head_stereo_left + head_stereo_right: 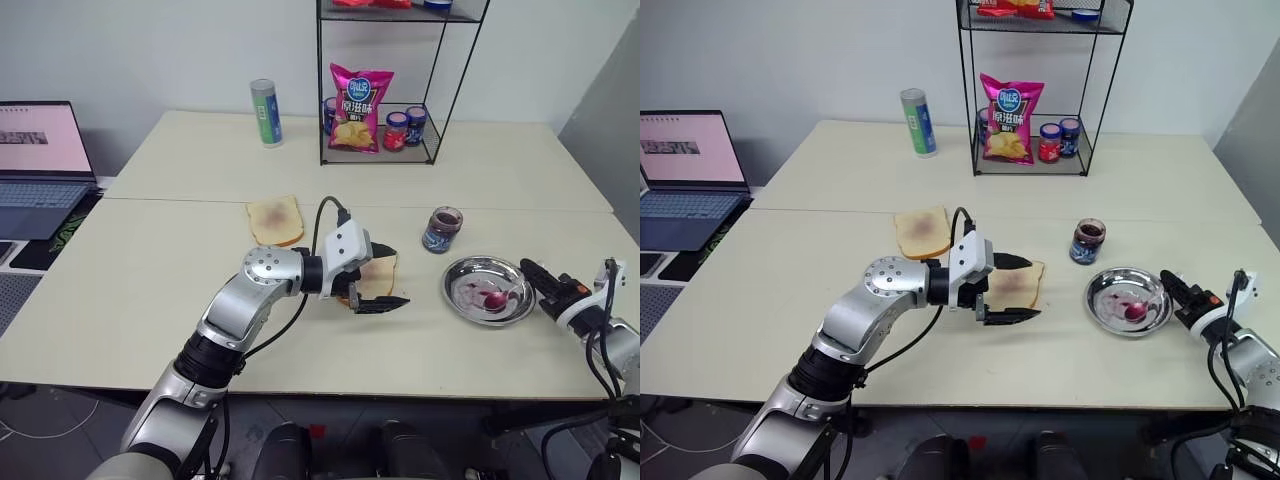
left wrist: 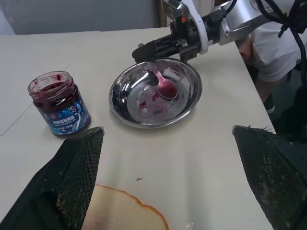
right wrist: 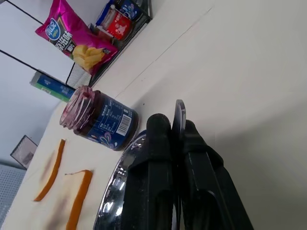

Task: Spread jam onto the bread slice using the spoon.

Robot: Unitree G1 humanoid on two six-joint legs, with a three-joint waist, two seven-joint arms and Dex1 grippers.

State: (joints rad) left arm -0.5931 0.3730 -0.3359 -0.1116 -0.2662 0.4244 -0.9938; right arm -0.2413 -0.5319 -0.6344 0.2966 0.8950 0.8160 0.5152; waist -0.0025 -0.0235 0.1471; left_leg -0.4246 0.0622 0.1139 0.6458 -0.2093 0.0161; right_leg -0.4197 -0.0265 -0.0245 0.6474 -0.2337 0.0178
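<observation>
Two grippers are at work on the table. The right gripper (image 2: 144, 50) is clenched on the handle of the spoon (image 2: 164, 86), at the rim of the round steel dish (image 1: 462, 302); in its wrist view a thin metal edge stands between the two closed fingers. The spoon's bowl, red with jam, lies inside the dish, just ahead of these fingertips. The jam (image 1: 441, 229) sits in its small open jar, near the dish and on its far side from this gripper.

The left gripper (image 1: 378, 278) is released, its fingers spread wide, one on each side of the bread slice (image 1: 1017, 284) and well above it. They do not touch the bread. A second slice (image 1: 275, 220) lies well apart, behind this arm.

My judgement of the risks: the grasp is on a thin handle only, so the spoon may turn or slip when it is lifted, and jam may drop on the table between dish and bread. Also, the open left fingers stand just where the spoon must come, so the two grippers could collide.
</observation>
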